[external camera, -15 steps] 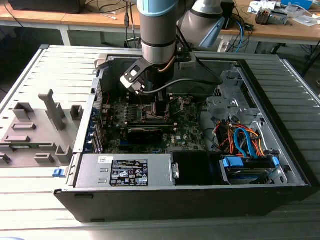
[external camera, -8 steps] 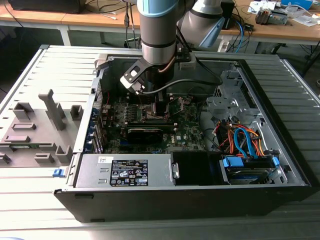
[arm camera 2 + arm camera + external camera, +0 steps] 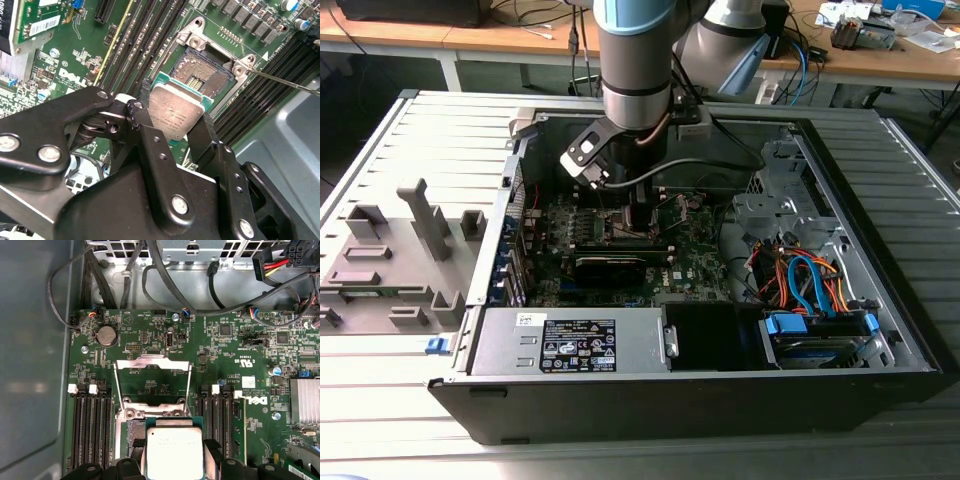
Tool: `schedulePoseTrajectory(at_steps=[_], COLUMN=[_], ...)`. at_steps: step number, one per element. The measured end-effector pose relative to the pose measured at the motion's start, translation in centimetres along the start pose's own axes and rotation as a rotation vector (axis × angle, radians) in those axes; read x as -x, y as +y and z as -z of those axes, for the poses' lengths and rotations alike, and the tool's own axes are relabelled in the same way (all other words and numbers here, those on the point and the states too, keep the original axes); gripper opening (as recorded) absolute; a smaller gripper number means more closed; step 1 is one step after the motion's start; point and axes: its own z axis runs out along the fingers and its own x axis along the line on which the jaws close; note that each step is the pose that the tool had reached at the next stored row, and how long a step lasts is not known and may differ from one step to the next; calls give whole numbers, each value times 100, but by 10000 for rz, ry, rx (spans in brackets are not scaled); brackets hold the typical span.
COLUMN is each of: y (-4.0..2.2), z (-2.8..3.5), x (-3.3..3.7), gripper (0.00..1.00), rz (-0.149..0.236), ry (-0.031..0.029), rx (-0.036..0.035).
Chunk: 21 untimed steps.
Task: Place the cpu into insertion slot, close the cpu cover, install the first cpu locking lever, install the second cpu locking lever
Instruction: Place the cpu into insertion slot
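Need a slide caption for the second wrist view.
Gripper grips the cpu by its edges at the open insertion slot.

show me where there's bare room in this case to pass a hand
Free: the grey panel beside the memory slots, and the ribbed table around the case. Crowded: the socket, with the end effector holding the cpu at it; cables by the drives.

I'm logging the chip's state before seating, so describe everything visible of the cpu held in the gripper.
The small flat square cpu has a silver-grey metal top with faint print and a thin green edge. The black fingers pinch it on two opposite sides. In the second wrist view it hangs slightly tilted over the open square insertion slot, overlapping its near edge, apparently not yet seated.
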Motion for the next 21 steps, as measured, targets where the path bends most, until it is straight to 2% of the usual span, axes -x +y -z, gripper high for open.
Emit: schedulePoseTrajectory(at_steps=[4,21], y=[-12,-48], z=[1,0], x=[-27,-29], gripper=[55,55], rz=[2,1], ry=[0,0], rx=[-1,-1])
